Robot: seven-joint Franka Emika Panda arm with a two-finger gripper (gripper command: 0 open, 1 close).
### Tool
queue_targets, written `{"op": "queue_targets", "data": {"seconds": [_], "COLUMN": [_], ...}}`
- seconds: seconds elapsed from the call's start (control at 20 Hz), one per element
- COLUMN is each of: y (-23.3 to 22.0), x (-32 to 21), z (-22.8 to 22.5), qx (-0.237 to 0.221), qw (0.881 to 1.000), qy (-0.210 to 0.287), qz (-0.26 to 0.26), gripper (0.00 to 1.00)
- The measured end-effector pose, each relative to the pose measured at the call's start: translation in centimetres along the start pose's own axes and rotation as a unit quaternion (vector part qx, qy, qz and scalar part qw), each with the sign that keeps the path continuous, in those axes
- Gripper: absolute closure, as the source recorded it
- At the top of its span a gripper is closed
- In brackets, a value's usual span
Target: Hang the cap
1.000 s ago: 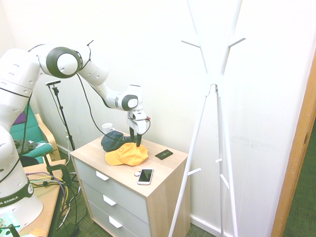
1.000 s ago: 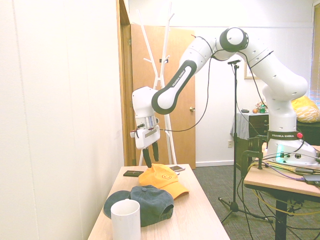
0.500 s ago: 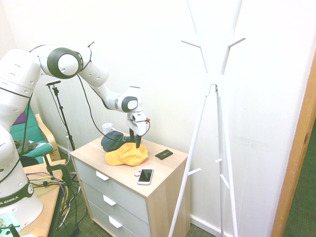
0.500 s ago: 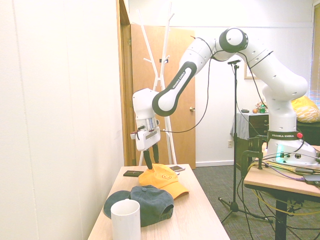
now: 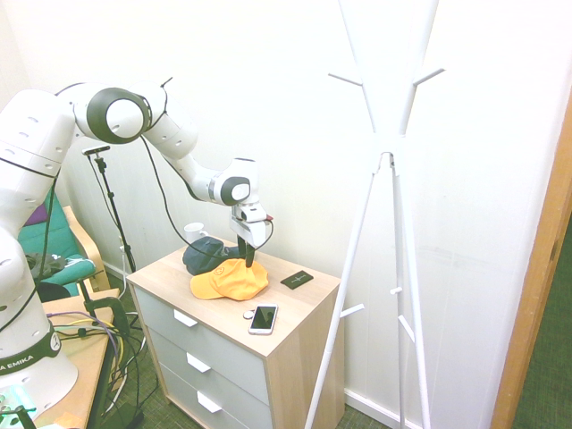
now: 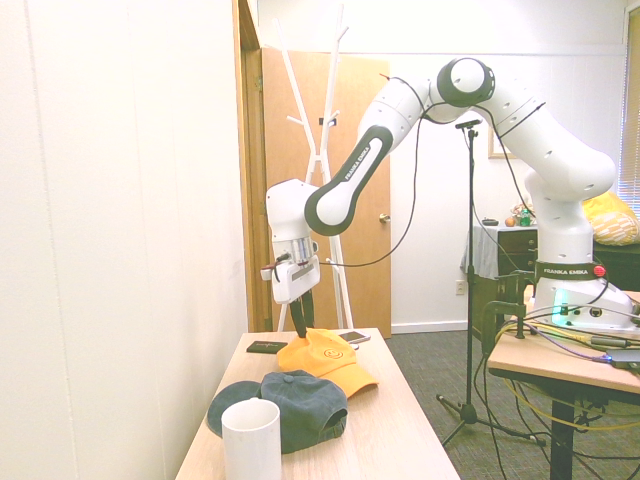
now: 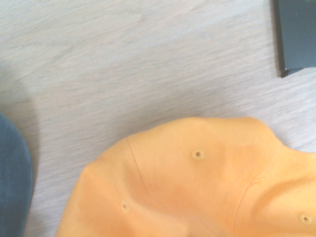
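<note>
cap: yellow cap (image 5: 231, 280) on the dresser (image 5: 295, 317), beside the navy cap (image 5: 204, 255)
claw: gripper (image 5: 246, 262) down at the yellow crown; grip cannot be told

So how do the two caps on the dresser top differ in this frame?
The yellow-orange cap is bright; the navy cap is dark. The gripper is down on the yellow-orange cap's crown, while the navy cap lies untouched. The yellow-orange cap sits nearer the phone, the navy cap by the white mug. Both lie crown up on the dresser.
</note>
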State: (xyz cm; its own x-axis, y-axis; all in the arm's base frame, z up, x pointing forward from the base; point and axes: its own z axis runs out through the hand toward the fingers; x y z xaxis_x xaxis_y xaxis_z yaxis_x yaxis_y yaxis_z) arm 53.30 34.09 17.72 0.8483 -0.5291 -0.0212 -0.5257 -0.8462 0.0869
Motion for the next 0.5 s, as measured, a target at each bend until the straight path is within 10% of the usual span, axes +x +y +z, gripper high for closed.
{"op": "queue_targets", "data": {"seconds": [0.5], "y": [0.13], "x": [0.53], "z": [0.10], "qx": [-0.001], "qw": [1.000], "qy": [0.002], "qz": [0.002], "gripper": [1.00]}}
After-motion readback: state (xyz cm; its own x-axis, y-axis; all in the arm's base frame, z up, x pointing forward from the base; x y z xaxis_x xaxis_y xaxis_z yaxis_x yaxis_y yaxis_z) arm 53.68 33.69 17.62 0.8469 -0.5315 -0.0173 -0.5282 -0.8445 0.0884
